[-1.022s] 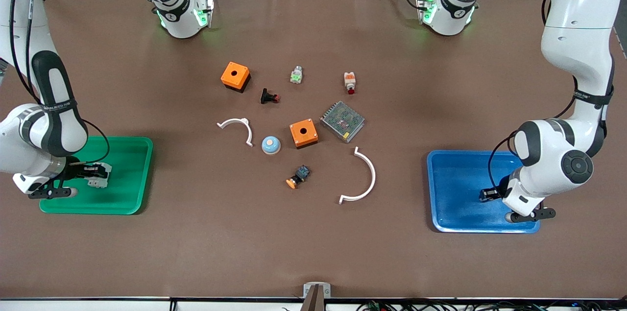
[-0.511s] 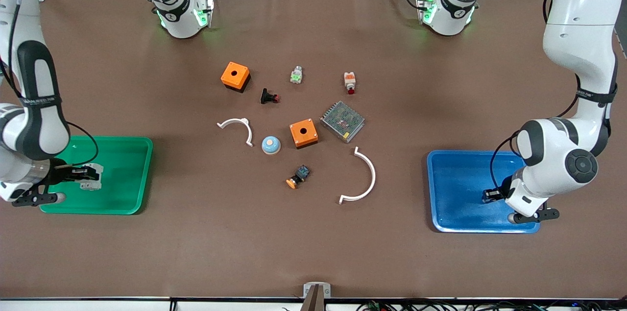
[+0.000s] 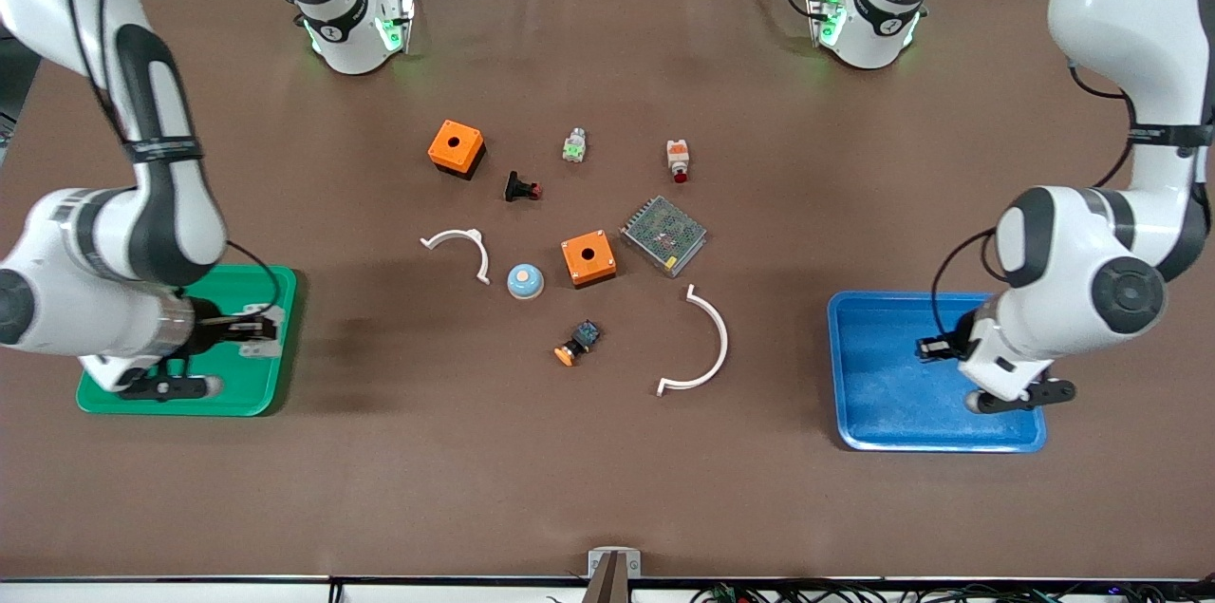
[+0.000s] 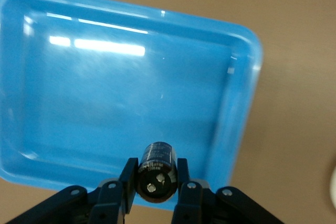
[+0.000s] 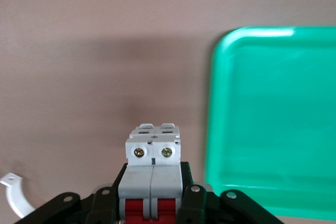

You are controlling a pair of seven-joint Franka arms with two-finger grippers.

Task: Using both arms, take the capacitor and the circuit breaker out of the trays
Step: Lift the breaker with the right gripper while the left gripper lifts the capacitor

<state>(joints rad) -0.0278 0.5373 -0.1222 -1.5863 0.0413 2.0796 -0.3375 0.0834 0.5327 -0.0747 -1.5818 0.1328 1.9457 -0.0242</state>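
My right gripper (image 3: pixel 249 335) is shut on the breaker (image 3: pixel 259 338), a light-grey block with red levers, and holds it over the green tray (image 3: pixel 237 394), at the tray's edge toward the table's middle. In the right wrist view the breaker (image 5: pixel 154 156) sits between the fingers, with the green tray (image 5: pixel 278 119) beside it. My left gripper (image 3: pixel 935 348) is shut on the capacitor (image 3: pixel 928 348) over the blue tray (image 3: pixel 883 404). In the left wrist view the black capacitor (image 4: pixel 156 171) shows its silvery end over the blue tray (image 4: pixel 105 103).
In the middle of the table lie two orange boxes (image 3: pixel 456 148) (image 3: pixel 588 258), a metal mesh unit (image 3: pixel 663 235), two white arcs (image 3: pixel 462 247) (image 3: pixel 702 347), a blue dome (image 3: pixel 525 281), and several small buttons (image 3: pixel 576 343). A white arc's tip (image 5: pixel 13 195) shows in the right wrist view.
My right gripper moved with the breaker from over the tray's middle to its edge toward the table's middle. My left gripper shifted a little with the capacitor, still over the blue tray.
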